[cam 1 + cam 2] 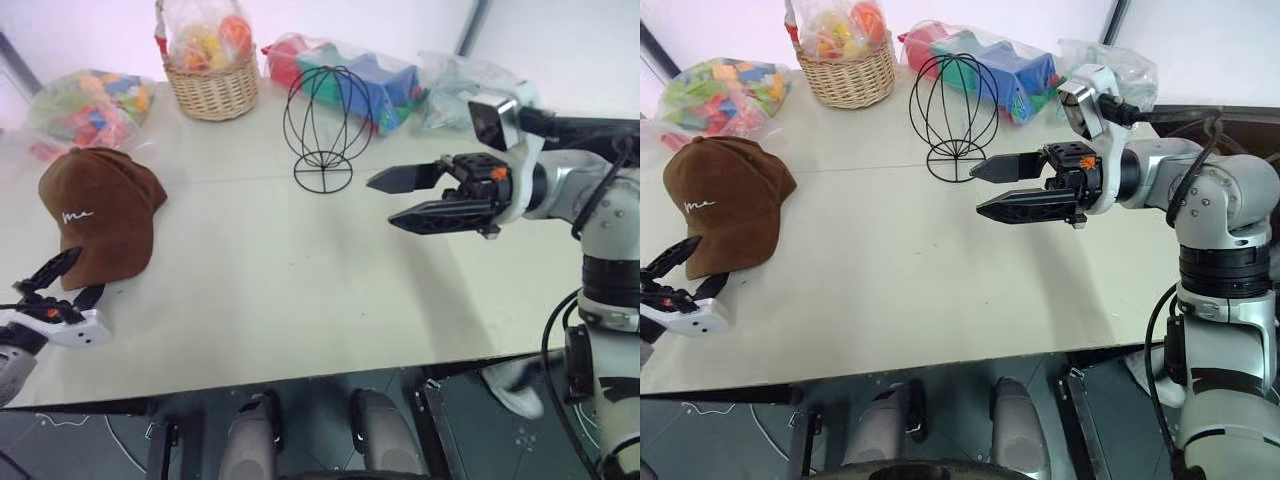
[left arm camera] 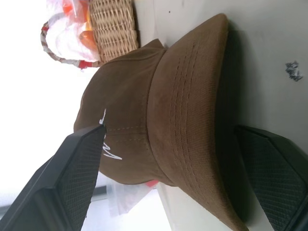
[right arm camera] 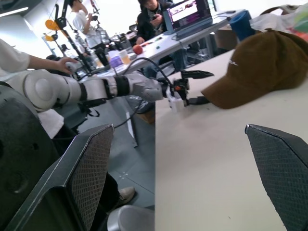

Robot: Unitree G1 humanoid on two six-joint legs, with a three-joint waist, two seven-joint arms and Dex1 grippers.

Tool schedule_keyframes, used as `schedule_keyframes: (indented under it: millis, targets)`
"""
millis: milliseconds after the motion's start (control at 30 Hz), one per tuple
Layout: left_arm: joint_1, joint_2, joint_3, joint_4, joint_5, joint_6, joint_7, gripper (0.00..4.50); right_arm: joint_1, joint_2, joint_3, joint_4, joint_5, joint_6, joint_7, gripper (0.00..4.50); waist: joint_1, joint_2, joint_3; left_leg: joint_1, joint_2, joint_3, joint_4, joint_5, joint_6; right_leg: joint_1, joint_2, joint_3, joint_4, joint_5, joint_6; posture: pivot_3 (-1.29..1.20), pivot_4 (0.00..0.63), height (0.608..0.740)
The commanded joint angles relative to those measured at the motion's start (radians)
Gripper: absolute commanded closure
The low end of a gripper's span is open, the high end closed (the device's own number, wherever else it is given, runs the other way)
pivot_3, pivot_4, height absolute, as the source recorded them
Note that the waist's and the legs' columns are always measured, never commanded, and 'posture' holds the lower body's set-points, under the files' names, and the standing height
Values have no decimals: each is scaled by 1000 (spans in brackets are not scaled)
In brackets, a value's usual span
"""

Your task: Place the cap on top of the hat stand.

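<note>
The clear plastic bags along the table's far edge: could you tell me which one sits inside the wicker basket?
The bag of orange and yellow pieces: it stands in the wicker basket, while the others lie directly on the table.

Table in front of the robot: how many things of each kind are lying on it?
Brown corduroy baseball cap: 1
Black wire hat stand: 1
Woven wicker basket of bagged toys: 1
Clear plastic bags of colourful toys: 3
Total: 6

A pale table [image 1: 260, 300] is carrying the brown cap [image 1: 100, 212] at its left, the black wire hat stand [image 1: 326, 128], a wicker basket [image 1: 211, 85] and bagged toys [image 1: 90, 105] along its far edge.
</note>
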Motion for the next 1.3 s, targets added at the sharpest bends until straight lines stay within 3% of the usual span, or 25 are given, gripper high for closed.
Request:
schedule_keyframes:
  millis: [33,200,300,400,533,667,833,1167,1300]
  targets:
    - [-45,6,-66,50,5,27,17,39,-36,-20,-49,-51,66,27,-8,0,10,0,0,0,0,0,0,0,0,-3,0,0,1,0,0,0,150,740]
    - [-105,-5,-139,76,-3,24,28,39,-15,-17,-44,-95,98,43,-24,0,29,2,-1,0,1,0,0,0,0,-6,0,-1,3,1,0,0,150,740]
    - [-133,-11,-164,92,-20,27,27,852,-9,-16,-49,-103,101,38,-41,0,38,1,-1,0,1,0,1,0,0,-6,0,-1,3,5,0,0,150,740]
    - [-148,-13,-177,92,-36,33,34,2278,0,-17,-22,-86,3,-59,-76,0,38,1,-2,-1,1,0,2,0,0,-6,0,-1,3,5,-1,0,150,740]
    - [-142,-10,-188,88,-52,35,41,2278,-5,-22,23,-18,-129,-181,-99,0,37,0,-2,-3,1,2,4,0,-1,-8,0,-2,2,5,-1,0,150,740]
    - [-136,-5,-200,83,-70,36,43,2278,6,-27,24,-17,-131,-197,-64,0,38,1,-2,-11,1,2,6,1,-1,-14,0,-1,3,6,0,0,150,740]
    - [-128,-1,-213,64,-90,30,36,4450,3,-21,17,-7,-121,-189,-61,0,40,3,-3,-11,1,1,7,1,-1,-13,0,-2,3,9,6,0,150,740]
    - [-112,-6,-213,26,-117,55,35,4450,8,-23,21,6,-139,-206,-59,0,40,3,-4,-12,11,7,15,1,-1,-12,0,-9,-6,19,2,0,150,740]
    - [-80,-1,-155,-88,-155,109,45,4450,8,-40,36,42,-209,-276,-60,0,41,4,-4,-12,12,8,14,1,-2,-15,0,-10,-9,20,3,0,150,740]
